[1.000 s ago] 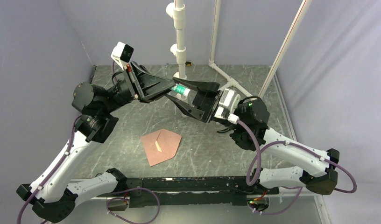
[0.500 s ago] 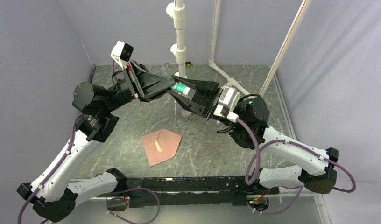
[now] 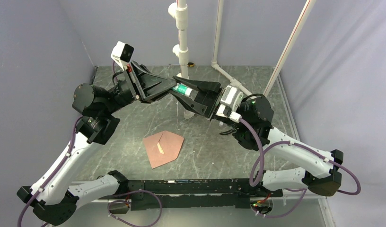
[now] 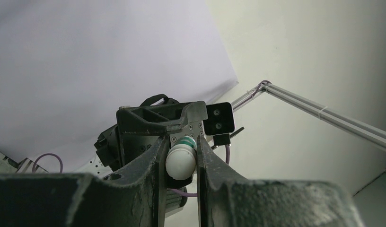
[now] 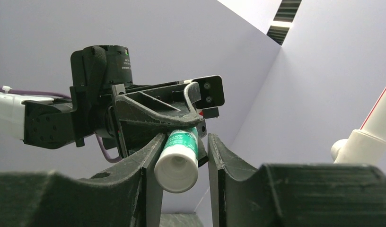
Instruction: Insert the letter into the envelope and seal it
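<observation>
Your left jaws clamp the glue stick aloft; your right jaws flank it, grip unclear. The envelope lies on the bench, flap seemingly open: gluing and sealing are left.

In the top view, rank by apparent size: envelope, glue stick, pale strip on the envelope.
1. envelope
2. glue stick, unsure: it is raised nearer the camera and partly hidden
3. pale strip

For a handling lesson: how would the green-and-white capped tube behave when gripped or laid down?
Probably rolls if laid flat: the green-and-white capped tube is cylindrical. Likely rigid: undented where the left gripper clamps it. Smooth, so may slip.
</observation>
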{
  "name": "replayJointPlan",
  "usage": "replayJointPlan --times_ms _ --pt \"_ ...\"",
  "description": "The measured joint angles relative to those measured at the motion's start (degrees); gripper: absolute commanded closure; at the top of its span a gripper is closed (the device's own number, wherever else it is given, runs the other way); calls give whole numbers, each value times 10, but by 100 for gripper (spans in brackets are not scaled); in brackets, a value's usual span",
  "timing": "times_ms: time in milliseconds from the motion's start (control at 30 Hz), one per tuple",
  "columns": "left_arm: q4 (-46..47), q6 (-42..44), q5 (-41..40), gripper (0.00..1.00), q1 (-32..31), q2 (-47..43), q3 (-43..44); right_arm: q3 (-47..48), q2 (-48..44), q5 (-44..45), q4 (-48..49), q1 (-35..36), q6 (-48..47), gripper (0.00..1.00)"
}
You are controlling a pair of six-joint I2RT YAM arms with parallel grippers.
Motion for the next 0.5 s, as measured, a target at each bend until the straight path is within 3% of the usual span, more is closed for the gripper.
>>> replayJointPlan --times_ms 100,267,433,500 --pt "-2 2 0 97 0 -1 0 5 0 1 -10 0 0 100" --pt "-10 11 -2 81 1 -5 0 6 0 1 -12 0 0 100" --pt "-11 16 -3 78 1 -5 0 6 0 3 -13 0 2 100" --pt "-10 16 -3 71 1 -5 0 6 0 3 -13 0 3 100"
